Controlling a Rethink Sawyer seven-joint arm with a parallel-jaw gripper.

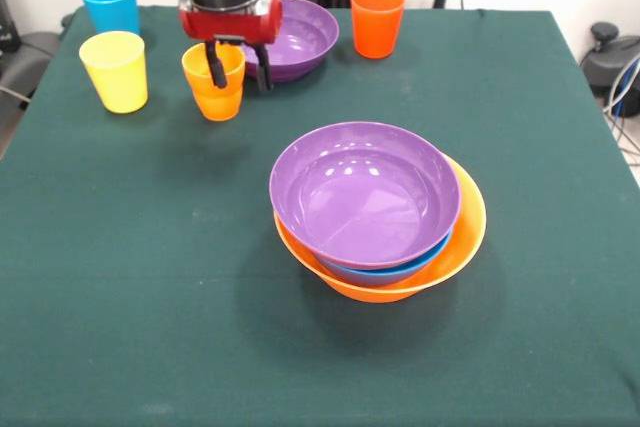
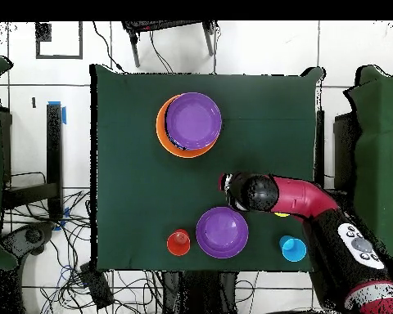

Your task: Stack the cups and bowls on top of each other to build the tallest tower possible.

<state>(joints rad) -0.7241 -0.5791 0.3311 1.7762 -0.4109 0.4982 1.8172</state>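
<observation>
Glossy nested tower (image 1: 378, 209) of round bowls sits nearest; gripper (image 1: 240, 69) spread wide straddles orange tumbler (image 1: 216, 82) rim.

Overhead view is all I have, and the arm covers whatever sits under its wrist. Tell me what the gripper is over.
Observer: An orange cup stands upright under the gripper, right beside the loose purple bowl.
Operator: Give me the gripper's state.
Observer: It is open. One finger hangs at the cup's mouth, and the other is just outside the rim, toward the loose purple bowl.
Operator: Now list the tower, bottom up.
Observer: There are three bowls: the large orange bowl, a blue bowl nested in it, and the top purple bowl.
</observation>
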